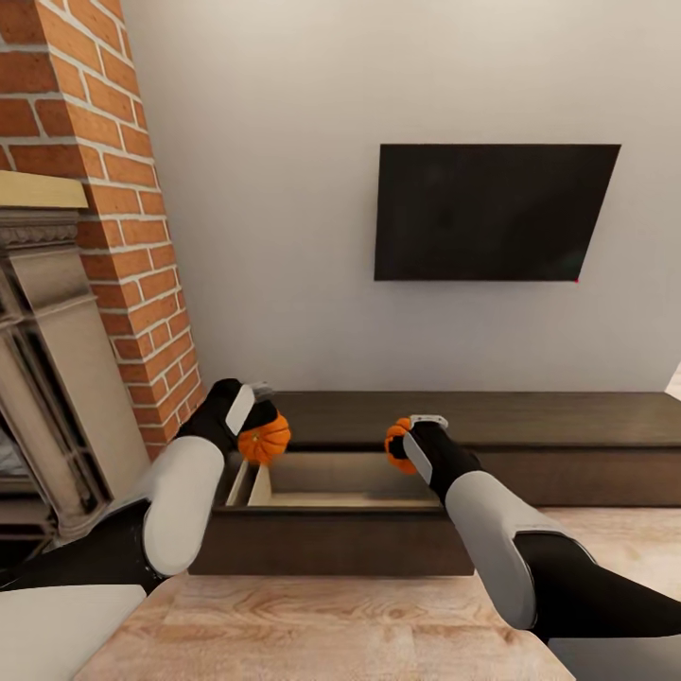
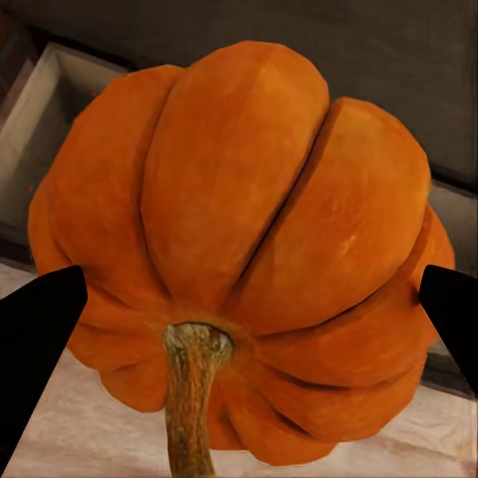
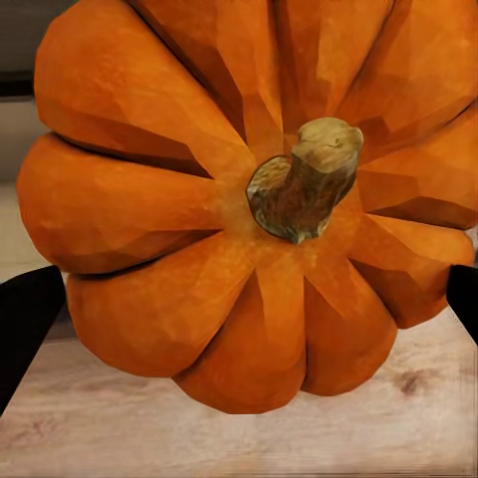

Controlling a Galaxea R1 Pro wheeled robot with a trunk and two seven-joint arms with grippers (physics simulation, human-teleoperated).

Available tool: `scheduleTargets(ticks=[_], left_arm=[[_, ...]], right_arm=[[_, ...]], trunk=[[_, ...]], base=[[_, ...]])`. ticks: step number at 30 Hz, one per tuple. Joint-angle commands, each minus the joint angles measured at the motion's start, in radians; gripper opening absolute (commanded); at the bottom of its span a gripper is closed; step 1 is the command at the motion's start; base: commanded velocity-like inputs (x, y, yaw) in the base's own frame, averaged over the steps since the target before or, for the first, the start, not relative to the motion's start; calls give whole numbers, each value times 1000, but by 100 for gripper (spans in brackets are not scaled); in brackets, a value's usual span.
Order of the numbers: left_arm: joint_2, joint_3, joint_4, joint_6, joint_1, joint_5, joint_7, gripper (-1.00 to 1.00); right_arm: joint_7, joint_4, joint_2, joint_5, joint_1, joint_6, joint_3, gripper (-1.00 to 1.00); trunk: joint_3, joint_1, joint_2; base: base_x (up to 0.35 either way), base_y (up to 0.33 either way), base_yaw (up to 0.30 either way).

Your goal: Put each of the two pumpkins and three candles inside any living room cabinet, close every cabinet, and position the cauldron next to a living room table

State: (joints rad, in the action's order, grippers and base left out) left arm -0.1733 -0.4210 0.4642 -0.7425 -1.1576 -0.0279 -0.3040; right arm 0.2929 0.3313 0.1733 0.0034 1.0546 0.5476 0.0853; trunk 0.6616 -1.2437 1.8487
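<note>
Wall: pale and plain, with a dark blank television hung on it; no brand or writing can be read anywhere.
Fireplace: red brick column at the left, with a grey carved surround below it.
Cabinet: long, low, dark-brown unit along the wall; one wide drawer stands pulled out toward the robot, its pale tan inside showing.
Floor: light wood planks in front of the cabinet.
Left arm: reaches forward from the lower left, white forearm, black wrist bent over the drawer's left end.
Right arm: reaches in from the lower right, wrist over the drawer's right end.
Left gripper: clamped on the left pumpkin; in the left wrist view a black finger presses each flank of the pumpkin, stem toward the camera.
Right gripper: closed around the right pumpkin; the right wrist view shows the pumpkin between the two black fingertips, stem facing the camera.
Pumpkins: both held in the air above the open drawer, one near each end, well apart from each other.
</note>
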Motion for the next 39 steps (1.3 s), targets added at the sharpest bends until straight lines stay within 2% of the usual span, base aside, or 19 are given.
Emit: scheduleTargets(ticks=[1, 6, 10, 14, 20, 28, 37, 39], left_arm=[[-1, -6, 33, -31, -1, -3, -2, -100], [-1, -3, 109, -85, -1, 1, -1, -100], [-1, -4, 117, -93, -1, 2, -1, -100], [-1, -7, 111, -94, -1, 2, 4, -100], [-1, -9, 44, -90, -1, 1, 12, -100], [-1, -2, -154, -79, -1, -4, 22, -100], [-1, -1, -201, -58, -1, -5, 38, -100], [-1, -1, -227, -15, -1, -5, 38, -100]], right_arm=[[4, 6, 1, -2, 1, 9, 7, -100], [10, 23, 1, -2, 2, 21, 7, -100], [9, 41, 1, -2, 2, 46, 8, -100], [7, 42, 1, -2, 1, 52, 8, -100], [5, 41, 1, -2, 1, 52, 10, -100], [4, 35, 1, -3, 1, 56, 11, -100], [2, -7, 1, -3, 1, 57, 11, -100], [3, -21, 1, -2, 1, 58, 11, -100]], trunk=[[4, -4, 8], [20, -23, 43], [33, -38, 71], [33, -38, 71], [33, -38, 71], [33, -38, 71], [33, -38, 71], [33, -38, 71]], base=[[0, 0, 0], [0, 0, 0], [0, 0, 0], [0, 0, 0], [2, 0, 0], [162, 0, 0], [90, 0, 0], [290, 0, 0]])
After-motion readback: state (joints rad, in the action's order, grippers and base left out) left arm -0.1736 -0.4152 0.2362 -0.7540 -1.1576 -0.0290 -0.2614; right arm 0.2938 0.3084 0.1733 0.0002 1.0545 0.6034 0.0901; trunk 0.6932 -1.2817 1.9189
